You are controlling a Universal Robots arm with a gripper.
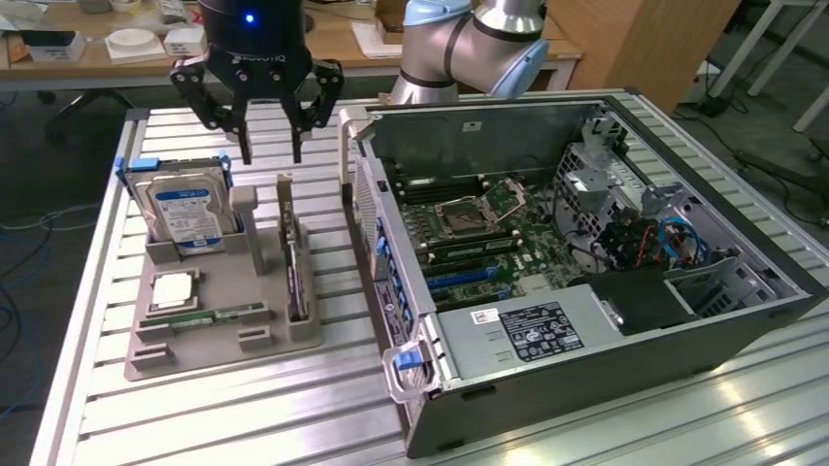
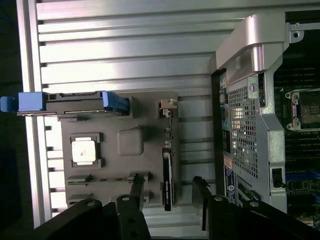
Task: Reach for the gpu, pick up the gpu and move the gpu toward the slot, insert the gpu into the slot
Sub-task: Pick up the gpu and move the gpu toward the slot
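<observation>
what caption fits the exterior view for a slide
Open gripper above the gpu standing in its grey holder, beside the open computer case.

I see the holder tray (image 1: 214, 335) on the table (image 1: 259, 413), at the exterior view's left of the computer case (image 1: 583, 388). In it the hard drive (image 1: 188, 209) stands at the far end, the CPU (image 1: 173, 289) lies before it, and the gpu (image 1: 297, 282) stands edgewise nearest the case.

The surface (image 1: 194, 408) is ribbed bare metal, brushed, with a soft sheen. Below the tool (image 1: 270, 150), itself black with a semi-gloss casing, sits a matt grey plastic holder (image 1: 220, 286). The gpu (image 1: 297, 282) in it looks dark and dull. Near the tool, the hard drive (image 1: 188, 209) is shiny metal with a glossy label and blue plastic rails. The computer case (image 1: 583, 388) is dark painted metal, with pale perforated sheet at the tool's end.
</observation>
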